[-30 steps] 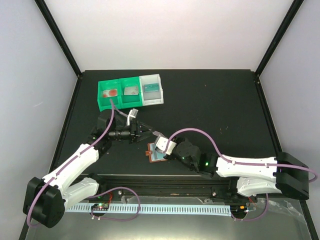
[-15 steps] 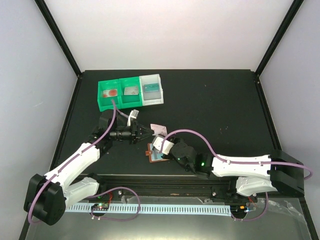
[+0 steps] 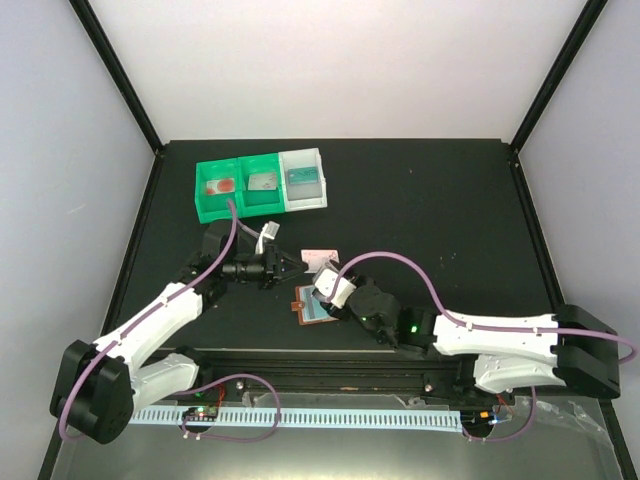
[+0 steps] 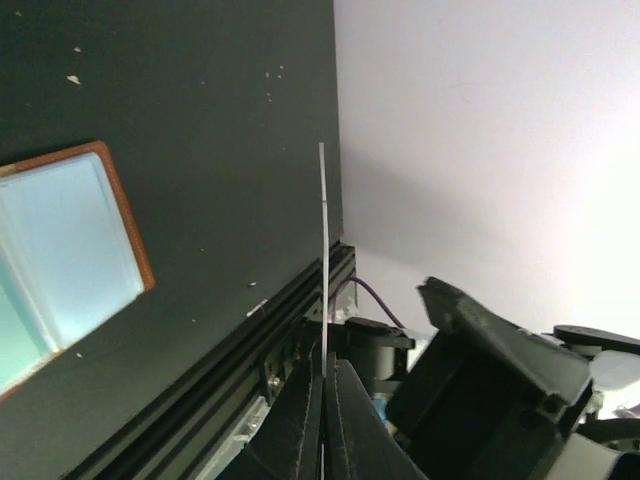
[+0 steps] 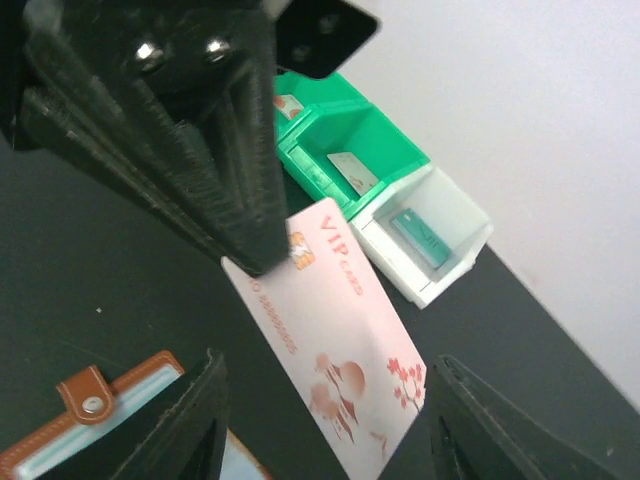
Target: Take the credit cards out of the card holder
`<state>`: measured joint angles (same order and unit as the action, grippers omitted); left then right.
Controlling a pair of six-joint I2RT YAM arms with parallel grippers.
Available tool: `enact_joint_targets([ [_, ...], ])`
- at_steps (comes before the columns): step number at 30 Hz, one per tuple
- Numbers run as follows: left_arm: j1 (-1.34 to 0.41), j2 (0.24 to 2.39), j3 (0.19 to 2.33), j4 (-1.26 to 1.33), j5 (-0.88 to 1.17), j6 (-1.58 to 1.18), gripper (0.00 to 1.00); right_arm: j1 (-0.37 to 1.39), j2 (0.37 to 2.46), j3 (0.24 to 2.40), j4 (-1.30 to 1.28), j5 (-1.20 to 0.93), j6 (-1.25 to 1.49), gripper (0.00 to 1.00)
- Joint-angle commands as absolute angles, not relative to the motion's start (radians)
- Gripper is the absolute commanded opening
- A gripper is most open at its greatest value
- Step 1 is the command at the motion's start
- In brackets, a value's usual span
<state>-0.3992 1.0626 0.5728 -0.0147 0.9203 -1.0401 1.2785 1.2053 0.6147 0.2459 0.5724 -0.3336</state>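
A pale pink credit card (image 5: 340, 330) with "VIP" print hangs above the table, pinched at one corner by my left gripper (image 4: 324, 375), which is shut on it. In the left wrist view the credit card (image 4: 323, 250) shows edge-on as a thin line. My right gripper (image 5: 330, 440) is open, its fingers (image 5: 195, 425) standing on either side of the card without touching it. The brown card holder (image 3: 312, 308) lies open on the table below the right gripper, its pale blue pocket face (image 4: 65, 240) up and its tab (image 5: 90, 392) showing.
Green bins (image 3: 238, 186) and a white bin (image 3: 304, 178) stand at the back left, each with a card inside. The black rail (image 3: 330, 360) runs along the near table edge. Both arms meet near the table's middle front.
My left gripper closed on the pink card. My right gripper then opened and let go of it, staying close beside the card.
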Motion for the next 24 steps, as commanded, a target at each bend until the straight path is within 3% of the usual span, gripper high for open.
enact_joint_targets([
  [1, -0.388, 1.053, 0.614, -0.070, 0.867, -0.970, 0.01, 1.284, 1.117, 0.599, 0.160, 0.598, -0.201, 0.56],
  [7, -0.351, 1.025, 0.658, -0.135, 0.786, -0.863, 0.02, 1.283, 1.007, 0.558, 0.119, 0.588, -0.098, 0.76],
  [10, -0.320, 1.031, 0.702, -0.199, 0.743, -0.799, 0.02, 1.284, 0.989, 0.552, 0.103, 0.577, -0.060, 0.97],
  [11, -0.305, 1.042, 0.722, -0.233, 0.739, -0.772, 0.02, 1.284, 0.986, 0.551, 0.097, 0.573, -0.045, 0.99],
  [24, -0.111, 1.312, 1.018, -0.484, 0.673, -0.470, 0.02, 1.282, 0.931, 0.560, 0.003, 0.580, 0.093, 1.00],
])
